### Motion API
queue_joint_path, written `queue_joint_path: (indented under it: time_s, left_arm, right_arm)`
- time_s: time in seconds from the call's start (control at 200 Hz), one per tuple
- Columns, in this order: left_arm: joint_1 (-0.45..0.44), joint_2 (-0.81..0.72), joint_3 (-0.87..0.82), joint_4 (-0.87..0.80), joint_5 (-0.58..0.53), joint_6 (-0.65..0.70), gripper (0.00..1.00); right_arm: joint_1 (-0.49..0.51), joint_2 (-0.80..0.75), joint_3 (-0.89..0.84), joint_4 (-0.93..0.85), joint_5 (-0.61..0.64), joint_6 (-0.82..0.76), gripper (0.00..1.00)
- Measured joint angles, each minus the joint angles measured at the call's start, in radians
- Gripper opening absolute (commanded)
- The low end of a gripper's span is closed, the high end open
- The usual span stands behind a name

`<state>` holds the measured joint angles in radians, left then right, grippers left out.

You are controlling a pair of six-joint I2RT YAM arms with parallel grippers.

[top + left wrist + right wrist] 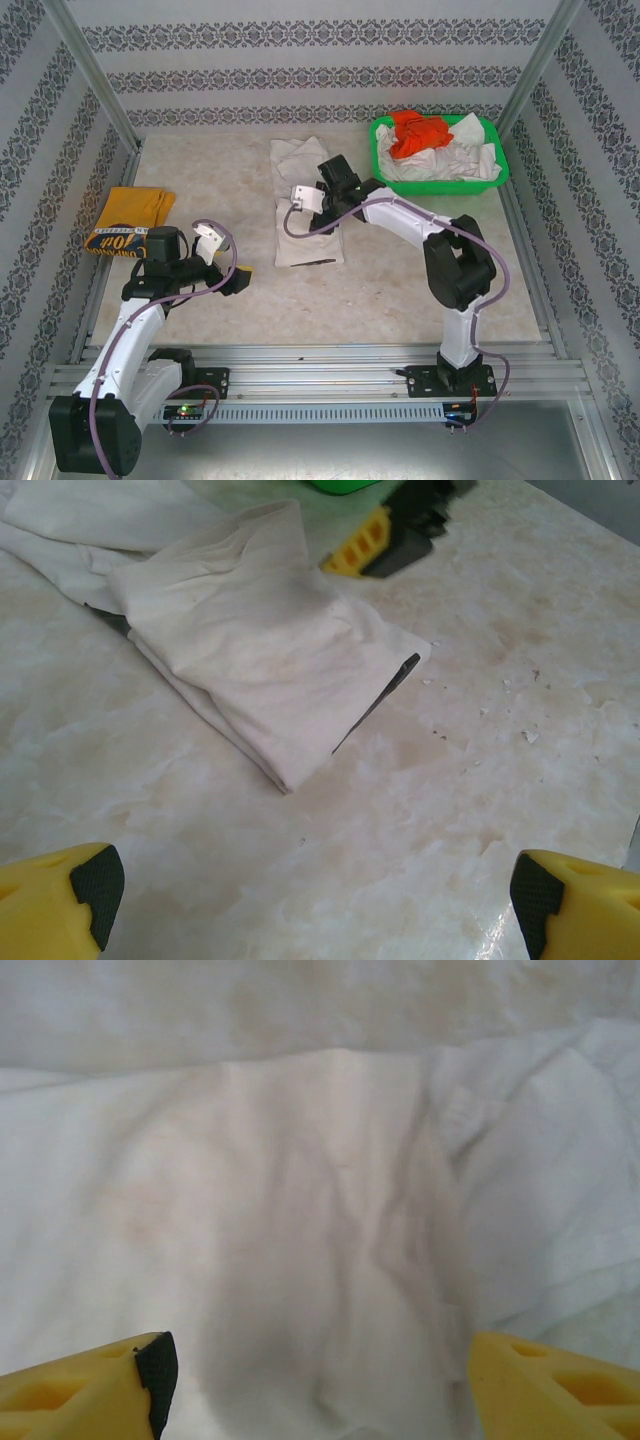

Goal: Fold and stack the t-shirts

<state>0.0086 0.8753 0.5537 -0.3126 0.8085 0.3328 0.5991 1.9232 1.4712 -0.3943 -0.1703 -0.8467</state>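
On the marble table (pixel 420 270) we see the cream-white t-shirt (pixel 310 245) lying partly folded in a long strip at the middle, the green basket (pixel 440 187) in the far right corner holding an orange-red t-shirt (pixel 415 135) and white t-shirts (pixel 460 162), and the mustard-yellow t-shirt (pixel 135 212) folded near the left edge. The right gripper (pixel 320 1385) hangs over the cream-white cloth, jaws spread wide with nothing between them (whether it touches we cannot tell). The left gripper (pixel 310 905) hovers over bare tabletop near that shirt's near end, open even wider and empty.
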Motion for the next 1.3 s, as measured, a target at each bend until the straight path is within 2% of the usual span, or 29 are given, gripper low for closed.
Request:
queue_joint_path:
  time_s: [0.26, 0.615, 0.644, 0.769, 0.844, 0.999, 1.059, 1.159, 1.304]
  left_arm:
    - [0.0, 0.0, 0.0, 0.012, 0.003, 0.0, 1.0]
    - [0.0, 0.0, -0.008, 0.014, 0.003, 0.0, 1.0]
    - [0.0, 0.0, -0.008, 0.014, 0.003, 0.0, 1.0]
    - [0.0, 0.0, -0.013, 0.014, 0.003, 0.0, 1.0]
    - [0.0, 0.0, -0.014, 0.014, 0.003, 0.0, 1.0]
    - [0.0, 0.0, -0.015, 0.014, -0.003, -0.011, 1.0]
    - [0.0, 0.011, -0.011, 0.011, -0.043, -0.042, 1.0]
    - [0.0, 0.081, 0.046, -0.039, -0.14, -0.117, 1.0]
    - [-0.003, 0.188, 0.169, -0.097, -0.307, -0.347, 1.0]
  right_arm:
    - [0.131, -0.013, -0.091, -0.101, -0.044, 0.003, 0.65]
    - [0.116, 0.086, -0.073, -0.145, -0.045, -0.002, 0.56]
    - [0.116, 0.102, -0.063, -0.144, -0.042, -0.005, 0.54]
    - [0.116, 0.137, -0.039, -0.143, -0.022, -0.024, 0.3]
    - [0.116, 0.137, -0.033, -0.145, -0.013, -0.023, 0.19]
    - [0.117, 0.133, -0.034, -0.146, -0.006, -0.038, 0.05]
    - [0.117, 0.123, -0.045, -0.144, -0.008, -0.042, 0.0]
    - [0.119, 0.094, -0.076, -0.164, -0.013, -0.041, 0.0]
    - [0.131, 0.021, -0.141, -0.216, -0.029, -0.024, 0.0]
